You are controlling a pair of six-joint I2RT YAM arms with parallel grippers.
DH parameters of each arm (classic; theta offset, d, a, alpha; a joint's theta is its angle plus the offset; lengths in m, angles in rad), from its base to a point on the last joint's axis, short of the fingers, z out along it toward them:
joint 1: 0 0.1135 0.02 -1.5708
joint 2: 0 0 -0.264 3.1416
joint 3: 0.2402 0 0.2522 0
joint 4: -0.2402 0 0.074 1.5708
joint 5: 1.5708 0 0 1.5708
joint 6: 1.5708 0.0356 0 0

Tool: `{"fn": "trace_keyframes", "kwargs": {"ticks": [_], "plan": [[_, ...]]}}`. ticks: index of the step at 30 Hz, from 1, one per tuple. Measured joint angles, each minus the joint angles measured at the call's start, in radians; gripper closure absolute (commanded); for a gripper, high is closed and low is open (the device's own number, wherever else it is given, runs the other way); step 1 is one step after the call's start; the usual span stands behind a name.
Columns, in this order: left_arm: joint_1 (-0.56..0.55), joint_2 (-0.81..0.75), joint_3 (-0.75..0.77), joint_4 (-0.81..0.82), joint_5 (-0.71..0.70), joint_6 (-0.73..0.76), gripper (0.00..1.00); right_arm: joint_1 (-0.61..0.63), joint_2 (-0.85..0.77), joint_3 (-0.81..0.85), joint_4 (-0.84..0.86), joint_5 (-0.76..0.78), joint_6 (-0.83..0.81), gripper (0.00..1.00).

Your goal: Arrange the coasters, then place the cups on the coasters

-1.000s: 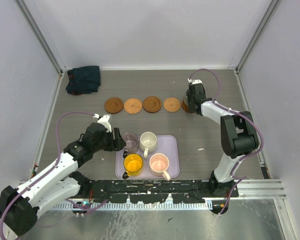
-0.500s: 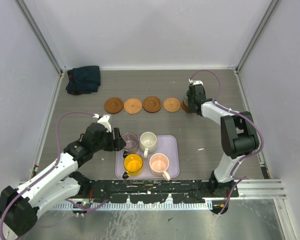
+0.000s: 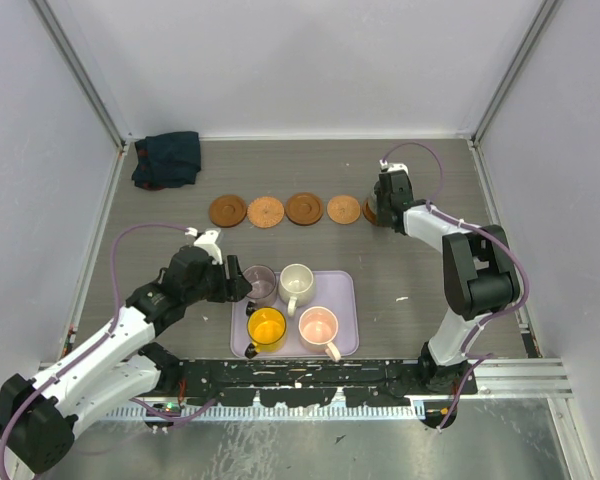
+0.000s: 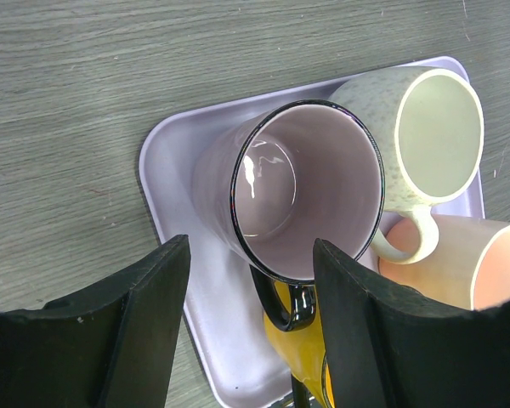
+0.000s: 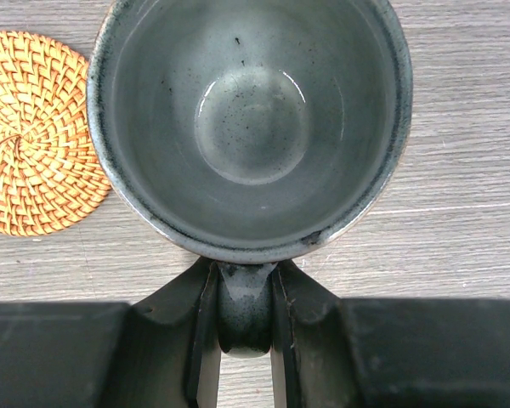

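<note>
Four round coasters (image 3: 266, 211) lie in a row at the back. The dark edge of another coaster (image 3: 368, 212) shows beside my right gripper (image 3: 385, 205). That gripper (image 5: 245, 274) is shut on the handle of the grey-green cup (image 5: 251, 119), just right of an orange coaster (image 5: 34, 132). What lies under the cup is hidden. My left gripper (image 4: 251, 272) is open, its fingers beside the purple cup. The purple cup stands on the lavender tray (image 4: 170, 170) with the cream cup (image 4: 425, 136), pink cup (image 4: 459, 255) and yellow cup (image 4: 323, 348).
A dark blue-green cloth (image 3: 167, 158) lies bunched in the back left corner. A small white scrap (image 3: 401, 298) sits right of the tray (image 3: 348, 290). Grey walls close in the table on three sides.
</note>
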Motion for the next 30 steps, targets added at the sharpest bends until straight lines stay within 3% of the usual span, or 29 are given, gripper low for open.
{"fn": "trace_keyframes", "kwargs": {"ticks": [5, 15, 23, 30], "plan": [[0.0, 0.0, 0.0, 0.0, 0.0, 0.0, 0.39, 0.0, 0.0, 0.0, -0.001, 0.0, 0.007, 0.73], [0.0, -0.004, 0.0, -0.001, -0.002, 0.0, 0.39, 0.0, -0.016, -0.011, -0.001, -0.008, 0.031, 0.47], [0.0, -0.009, 0.0, -0.003, -0.003, 0.0, 0.37, 0.0, -0.058, -0.045, -0.003, -0.011, 0.043, 0.3], [0.0, -0.05, 0.0, -0.003, 0.021, 0.001, 0.32, 0.003, -0.147, -0.09, -0.024, -0.011, 0.058, 0.25]]}}
